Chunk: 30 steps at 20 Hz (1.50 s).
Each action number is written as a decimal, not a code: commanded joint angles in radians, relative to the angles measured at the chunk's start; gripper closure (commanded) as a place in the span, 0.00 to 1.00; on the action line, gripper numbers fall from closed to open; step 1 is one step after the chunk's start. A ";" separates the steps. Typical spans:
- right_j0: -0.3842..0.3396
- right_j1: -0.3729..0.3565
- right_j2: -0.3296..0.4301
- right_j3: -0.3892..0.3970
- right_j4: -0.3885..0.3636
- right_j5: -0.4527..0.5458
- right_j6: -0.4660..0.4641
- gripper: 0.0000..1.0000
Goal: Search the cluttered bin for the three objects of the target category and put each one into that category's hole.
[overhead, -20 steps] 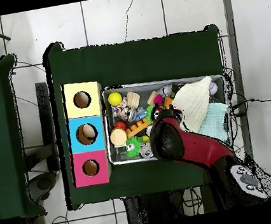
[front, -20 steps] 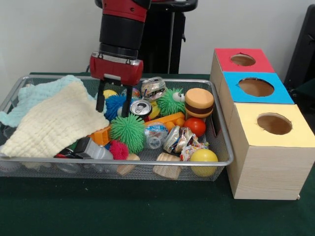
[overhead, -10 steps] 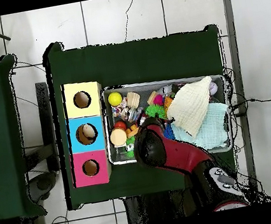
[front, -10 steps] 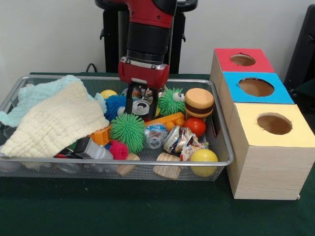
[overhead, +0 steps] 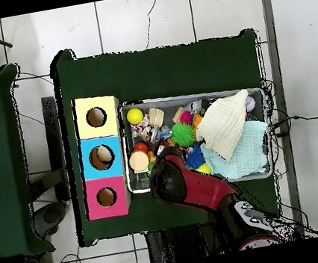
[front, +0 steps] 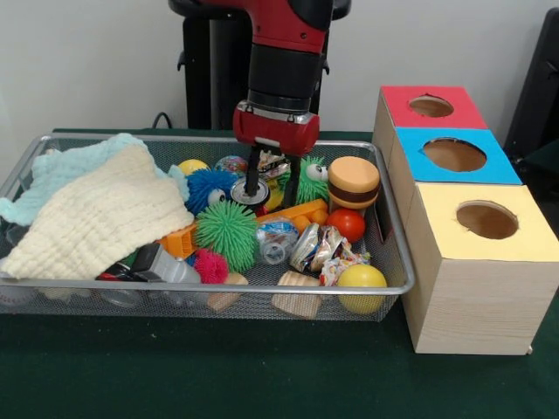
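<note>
Green table [front: 218,375]: wire bin [front: 262,290], three-hole box [front: 472,288] beside, apparently touching.

We see our red arm [front: 293,22] with a black wrist band, red claw [front: 272,185] housing, black fingers [front: 252,175].

In the front view the gripper [front: 272,185] has travelled toward 3 o'clock across the wire bin [front: 397,262], from above the blue spiky ball [front: 204,187] to the crushed can [front: 271,164], its open fingers now in front of it. The silver can top [front: 251,191] sits partly behind 1 finger. In the overhead view the arm [overhead: 195,188] swung toward 9 o'clock, uncovering the green spiky ball [overhead: 183,134].
</note>
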 commanded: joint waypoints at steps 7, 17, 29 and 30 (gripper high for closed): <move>-0.088 -0.005 0.138 0.038 0.064 0.073 0.277 0.00; -0.058 0.031 0.118 0.027 0.126 0.065 0.293 0.00; -0.070 0.025 0.172 0.060 0.233 0.025 0.379 0.00; -0.065 0.024 0.170 0.061 0.240 0.026 0.382 0.00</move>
